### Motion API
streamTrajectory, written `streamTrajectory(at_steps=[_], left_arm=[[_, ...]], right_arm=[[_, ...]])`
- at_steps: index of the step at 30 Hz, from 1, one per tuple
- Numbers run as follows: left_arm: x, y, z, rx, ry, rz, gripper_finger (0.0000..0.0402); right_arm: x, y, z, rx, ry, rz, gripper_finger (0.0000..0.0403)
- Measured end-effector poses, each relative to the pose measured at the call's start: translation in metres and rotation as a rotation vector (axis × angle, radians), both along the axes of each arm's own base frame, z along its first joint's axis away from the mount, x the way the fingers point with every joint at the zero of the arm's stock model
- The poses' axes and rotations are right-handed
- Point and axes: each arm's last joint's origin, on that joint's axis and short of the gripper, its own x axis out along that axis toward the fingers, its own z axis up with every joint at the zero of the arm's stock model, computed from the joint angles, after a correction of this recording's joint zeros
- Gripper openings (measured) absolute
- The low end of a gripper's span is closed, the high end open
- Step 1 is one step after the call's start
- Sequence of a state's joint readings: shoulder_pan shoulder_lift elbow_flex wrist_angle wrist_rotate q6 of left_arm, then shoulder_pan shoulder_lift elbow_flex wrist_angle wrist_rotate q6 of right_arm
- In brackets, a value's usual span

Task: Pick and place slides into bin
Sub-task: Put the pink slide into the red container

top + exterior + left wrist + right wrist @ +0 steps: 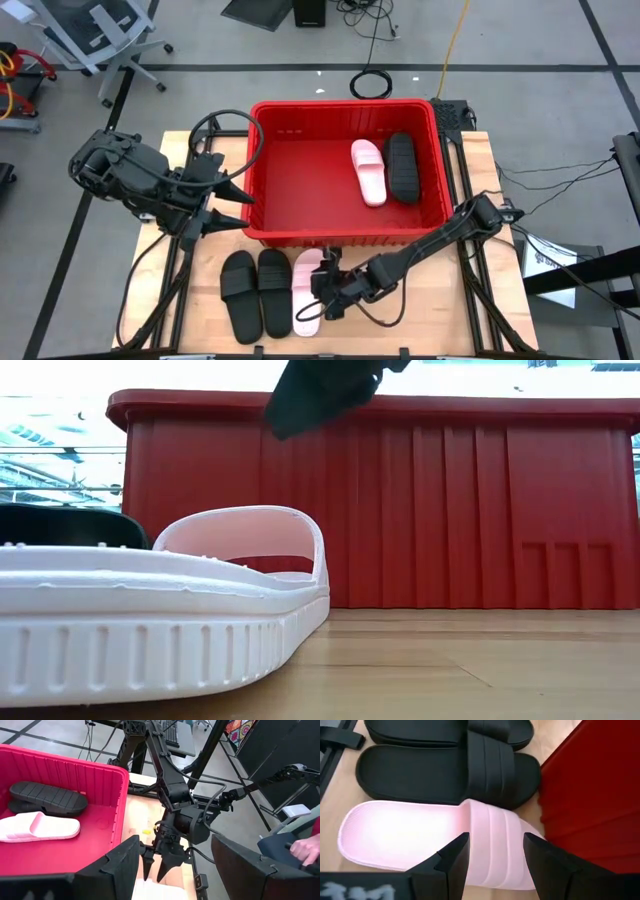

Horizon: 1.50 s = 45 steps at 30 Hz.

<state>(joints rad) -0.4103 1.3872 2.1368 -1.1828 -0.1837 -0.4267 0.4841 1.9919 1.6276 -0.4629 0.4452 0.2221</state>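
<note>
Bin: the red bin (270,180) sits at the far middle of the table (430,300); the low view shows only its ribbed near wall (450,510).
Slides in bin: a pink slide (368,172) and a black slide (401,167) lie side by side toward the bin's right end; the left wrist view shows the black one (47,797) sole-up, tilted beside the pink one (37,827).
Slides on table: two black slides (238,290) (274,291) and one pink slide (305,300) lie in a row just near of the bin, the pink one rightmost.
Right gripper: the right gripper (325,290) hangs over the table's pink slide; its wrist view shows the fingers (452,857) parted to either side of the pink strap (492,845), above it, nothing held. From the left wrist view its fingertips (160,865) point downward.
Left gripper: the left gripper (232,195) waits at the bin's left wall, jaws wide and empty.
Low view only: the pink slide's sole edge (150,630) fills the near left.
Left wrist view only: a person's hand (305,849) at the far right, off the table.
</note>
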Motion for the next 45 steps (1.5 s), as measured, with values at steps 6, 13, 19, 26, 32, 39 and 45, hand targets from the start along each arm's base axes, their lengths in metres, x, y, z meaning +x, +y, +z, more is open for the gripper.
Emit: streamTrajectory(at_steps=[6, 13, 19, 26, 32, 39, 45], left_arm=[[0.000, 0.000, 0.000, 0.000, 0.000, 0.000, 0.0241], [0.000, 0.000, 0.000, 0.000, 0.000, 0.000, 0.0241], [0.000, 0.000, 0.000, 0.000, -0.001, 0.000, 0.0241], [0.000, 0.000, 0.000, 0.000, -0.001, 0.000, 0.0241], [0.000, 0.000, 0.000, 0.000, -0.001, 0.000, 0.0241], [0.000, 0.000, 0.000, 0.003, -0.001, -0.001, 0.0241], [0.000, 0.000, 0.000, 0.006, 0.003, -0.002, 0.0241]], right_arm=[[-0.001, -0.006, -0.008, -0.020, 0.026, -0.005, 0.0178], [-0.004, -0.007, -0.018, -0.014, 0.028, -0.009, 0.0178], [-0.004, -0.004, -0.018, -0.005, 0.012, -0.004, 0.0178], [-0.003, 0.000, -0.016, -0.002, -0.014, 0.018, 0.0178], [-0.005, 0.005, -0.016, -0.007, -0.015, 0.038, 0.0178], [-0.002, 0.007, -0.027, -0.015, 0.004, 0.038, 0.0178], [0.011, 0.014, -0.026, -0.009, -0.018, 0.042, 0.0178]])
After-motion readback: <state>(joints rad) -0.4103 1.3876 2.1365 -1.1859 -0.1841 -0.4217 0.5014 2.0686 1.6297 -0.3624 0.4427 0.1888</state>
